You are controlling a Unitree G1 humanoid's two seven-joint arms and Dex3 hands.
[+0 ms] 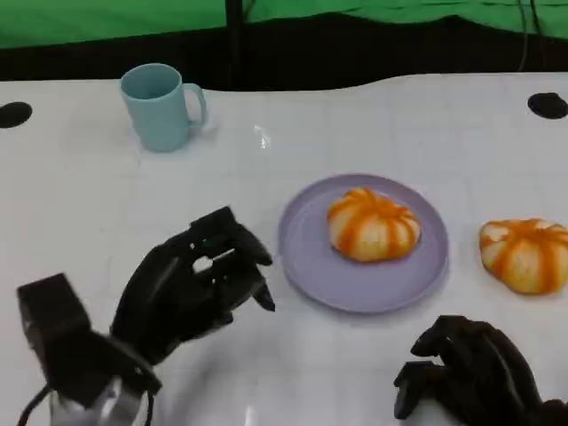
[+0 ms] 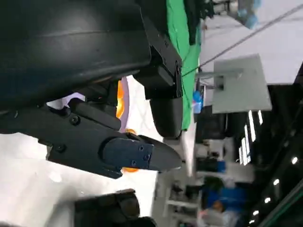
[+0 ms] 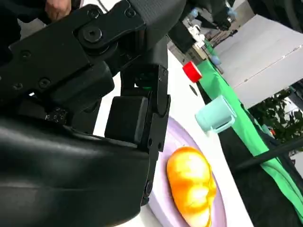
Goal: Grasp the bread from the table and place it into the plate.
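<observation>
Bread (image 1: 374, 224) on plate (image 1: 306, 257)

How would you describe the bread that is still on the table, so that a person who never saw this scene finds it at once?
Start from the lilac plate in the middle of the white table. Beside the plate, on the robot's right, a round orange-and-white striped bread lies directly on the table. Its twin sits on the plate; this one does not.
</observation>
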